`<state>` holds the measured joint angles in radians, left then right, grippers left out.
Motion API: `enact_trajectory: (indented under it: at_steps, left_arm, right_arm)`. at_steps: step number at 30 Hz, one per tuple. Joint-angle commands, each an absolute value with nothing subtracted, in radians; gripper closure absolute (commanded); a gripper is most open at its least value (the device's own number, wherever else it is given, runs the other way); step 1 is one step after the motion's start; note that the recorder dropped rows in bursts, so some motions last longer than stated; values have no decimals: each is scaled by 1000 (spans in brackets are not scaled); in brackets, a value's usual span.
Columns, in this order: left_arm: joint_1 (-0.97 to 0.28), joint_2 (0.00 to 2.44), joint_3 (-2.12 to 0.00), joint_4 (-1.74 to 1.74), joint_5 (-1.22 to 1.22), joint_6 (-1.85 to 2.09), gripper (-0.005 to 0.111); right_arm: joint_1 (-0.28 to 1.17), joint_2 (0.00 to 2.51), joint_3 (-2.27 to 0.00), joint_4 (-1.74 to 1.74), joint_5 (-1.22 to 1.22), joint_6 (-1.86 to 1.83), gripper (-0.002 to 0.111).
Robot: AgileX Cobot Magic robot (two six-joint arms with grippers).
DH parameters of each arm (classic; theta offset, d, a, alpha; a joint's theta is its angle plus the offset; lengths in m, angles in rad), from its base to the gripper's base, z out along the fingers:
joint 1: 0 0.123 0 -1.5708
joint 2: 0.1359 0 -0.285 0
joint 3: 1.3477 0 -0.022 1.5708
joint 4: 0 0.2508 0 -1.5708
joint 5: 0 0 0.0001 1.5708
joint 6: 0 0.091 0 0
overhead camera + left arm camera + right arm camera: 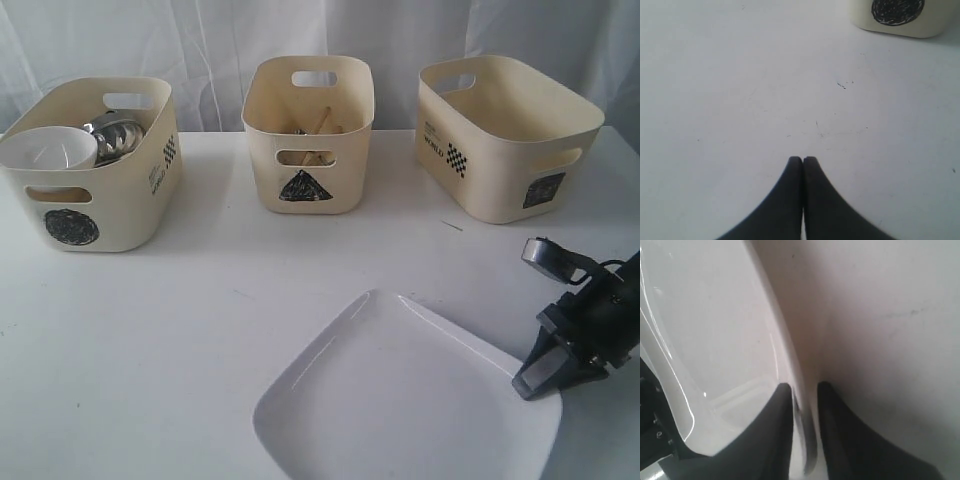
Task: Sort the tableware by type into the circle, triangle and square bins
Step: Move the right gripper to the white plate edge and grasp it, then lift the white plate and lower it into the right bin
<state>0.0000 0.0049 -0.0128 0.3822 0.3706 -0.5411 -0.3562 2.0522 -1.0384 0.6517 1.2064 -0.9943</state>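
The large white rounded-rectangle plate [400,400] lies at the front of the table. My right gripper [545,372] is at its right edge, and in the right wrist view the plate [705,330] has its rim between the two dark fingers of the right gripper [804,386], which is slightly open. My left gripper [803,159] is shut with nothing in it, over bare table near the circle bin [900,20]; the exterior view does not show it. A white bowl [47,148] and steel ware [115,135] sit in the circle bin [90,200]. Tan chopsticks [322,120] stick up in the triangle bin [308,150].
The square bin [505,135] stands at the back right, and nothing shows inside it. All three bins line the far side of the white table [200,320]. A white curtain hangs behind them.
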Motion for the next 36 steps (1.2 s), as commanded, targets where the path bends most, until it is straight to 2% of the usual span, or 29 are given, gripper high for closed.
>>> enact_trajectory:
  at_steps: [1, 5, 7, 8, 10, 13, 18, 29, 36]
  left_arm:
    - [-1, 0, 0, 374, 387, -542, 106]
    - [-1, 0, 0, 374, 387, -542, 106]
    - [-1, 0, 0, 374, 387, -542, 106]
    - [-1, 0, 0, 374, 387, -542, 106]
    - [-1, 0, 0, 374, 387, -542, 106]
    - [-1, 0, 0, 374, 387, -542, 106]
    - [-1, 0, 0, 374, 387, -542, 106]
    - [-1, 0, 0, 374, 387, -542, 106]
    - [-1, 0, 0, 374, 387, -542, 106]
  right_arm:
    - [-355, 2053, -1034, 575, 1221, -960, 82]
    - [-355, 2053, -1034, 572, 1203, -960, 82]
    - [-355, 2053, -1034, 572, 1198, -960, 86]
    - [-355, 2053, -1034, 569, 1208, -960, 96]
    - [-355, 2053, -1034, 566, 1221, -946, 108]
    - [-355, 2053, -1034, 591, 1221, -905, 108]
    - [-355, 1999, -1035, 933, 1221, -947, 108]
    - [-355, 1723, -1035, 925, 1221, -825, 108]
    - [-355, 1624, -1095, 1163, 1221, -805, 108]
